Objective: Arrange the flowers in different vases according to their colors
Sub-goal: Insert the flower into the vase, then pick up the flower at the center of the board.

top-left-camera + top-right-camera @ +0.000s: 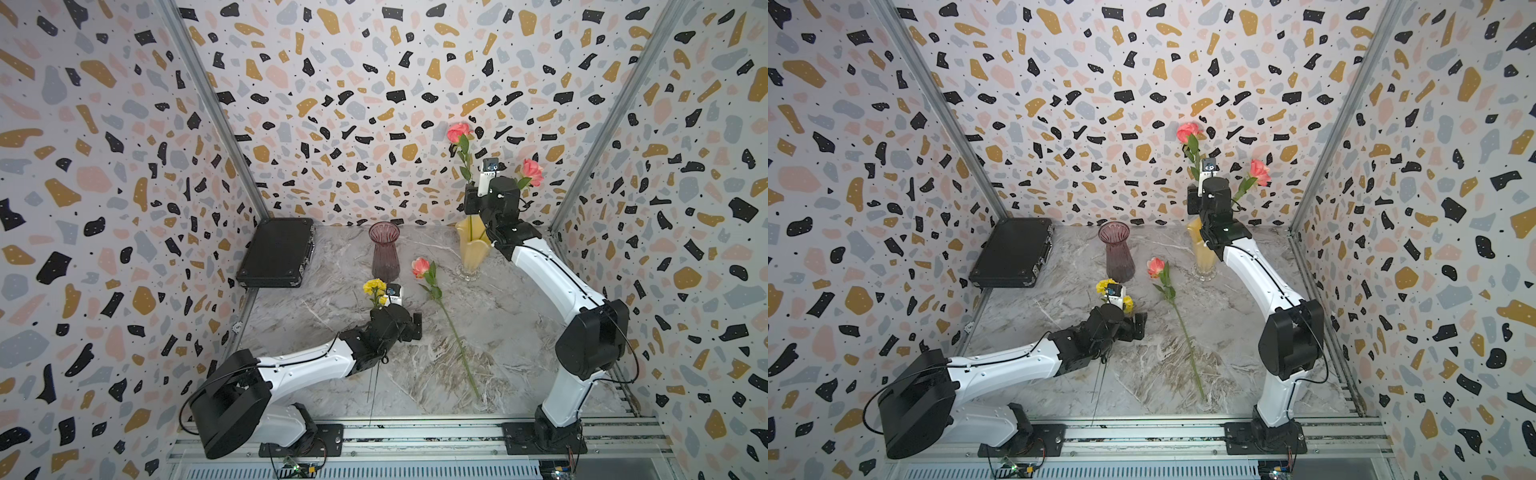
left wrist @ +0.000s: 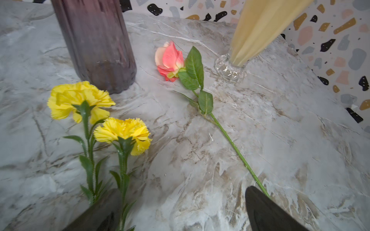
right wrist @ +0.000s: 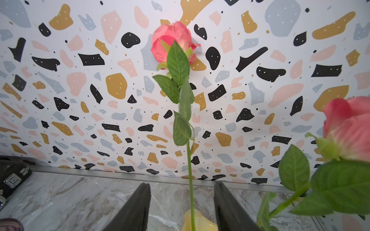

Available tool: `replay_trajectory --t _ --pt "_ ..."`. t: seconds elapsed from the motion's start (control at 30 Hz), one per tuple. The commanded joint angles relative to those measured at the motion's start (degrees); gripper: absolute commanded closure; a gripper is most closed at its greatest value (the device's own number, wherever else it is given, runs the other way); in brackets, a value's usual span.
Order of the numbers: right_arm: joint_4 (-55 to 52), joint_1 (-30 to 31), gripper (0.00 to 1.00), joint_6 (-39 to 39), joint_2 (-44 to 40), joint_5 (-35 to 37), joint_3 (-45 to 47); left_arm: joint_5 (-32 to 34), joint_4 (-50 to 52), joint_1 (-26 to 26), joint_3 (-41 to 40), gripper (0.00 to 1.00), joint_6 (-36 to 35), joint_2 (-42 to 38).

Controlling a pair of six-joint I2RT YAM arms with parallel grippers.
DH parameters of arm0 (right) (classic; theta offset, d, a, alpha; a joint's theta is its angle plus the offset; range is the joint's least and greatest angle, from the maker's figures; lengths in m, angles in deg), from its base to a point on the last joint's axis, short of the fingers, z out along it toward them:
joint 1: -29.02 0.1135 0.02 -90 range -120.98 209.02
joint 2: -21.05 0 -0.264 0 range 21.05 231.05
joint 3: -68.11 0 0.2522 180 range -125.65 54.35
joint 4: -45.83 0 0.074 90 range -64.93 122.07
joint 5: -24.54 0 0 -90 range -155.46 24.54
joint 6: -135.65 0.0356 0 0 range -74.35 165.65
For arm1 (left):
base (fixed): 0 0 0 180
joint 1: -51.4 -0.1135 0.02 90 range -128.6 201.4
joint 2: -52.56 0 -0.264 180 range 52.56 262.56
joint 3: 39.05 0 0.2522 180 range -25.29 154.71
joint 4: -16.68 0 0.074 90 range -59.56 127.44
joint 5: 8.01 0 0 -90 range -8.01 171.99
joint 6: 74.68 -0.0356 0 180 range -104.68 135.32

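Two pink roses stand in the pale yellow vase [image 1: 471,249] at the back right. One rose [image 3: 173,40] is upright; the other [image 1: 532,171] leans right. My right gripper [image 3: 182,184] is open around the upright rose's stem, just above the vase rim, with both fingers clear of the stem. A third pink rose [image 1: 420,267] lies on the table between the vases. Two yellow flowers [image 2: 80,98] lie by the foot of the purple vase [image 1: 385,253]. My left gripper [image 2: 181,190] hangs open above their stems, which pass under one finger.
A flat black case [image 1: 276,253] lies at the back left of the marble table [image 1: 519,332]. Patterned walls close in the back and both sides. The lying rose's stem runs toward the front edge.
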Motion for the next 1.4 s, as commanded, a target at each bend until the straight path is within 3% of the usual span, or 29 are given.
replay_trajectory --t 0.0,0.1,0.2,0.27,0.33,0.4,0.57,0.8,1.07,1.37 --pt "-4.6 0.6 0.41 2.2 -4.7 2.5 3.0 8.1 2.6 -0.4 -0.7 0.01 4.0 -3.6" --pt "-4.9 1.0 0.38 3.3 -8.2 6.6 7.4 15.6 4.3 -0.4 -3.5 0.01 7.8 -7.6" --pt "-7.9 1.6 0.37 4.0 -12.0 7.3 11.1 18.1 -1.5 -0.6 -7.9 0.01 7.2 -11.4" --pt "-9.6 1.9 0.37 9.0 -15.0 8.3 14.5 19.3 -6.2 -0.6 -10.7 0.01 6.4 -12.7" --pt "-17.6 1.9 0.39 16.0 -16.7 7.4 14.7 20.7 -9.4 -0.6 -12.5 0.01 6.3 -13.4" --pt "-27.4 2.6 0.41 17.8 -15.7 2.5 12.3 20.7 -11.3 -0.6 -13.5 0.01 5.6 -13.7" --pt "-32.4 7.2 0.43 14.3 -13.2 -7.9 19.4 15.8 -13.4 -0.5 -13.0 0.01 3.4 -12.6" --pt "-28.9 13.7 0.44 10.3 -8.3 -10.1 30.4 8.6 -14.3 -0.5 -11.1 0.01 1.5 -9.4" --pt "-9.2 13.9 0.50 8.6 -8.4 -15.4 42.2 -0.7 -16.5 -0.5 -9.6 0.01 0.6 -5.8" --pt "-13.0 14.0 0.57 8.0 -3.5 -13.7 39.5 -9.0 -16.7 -0.5 -6.5 0.01 3.9 1.1"
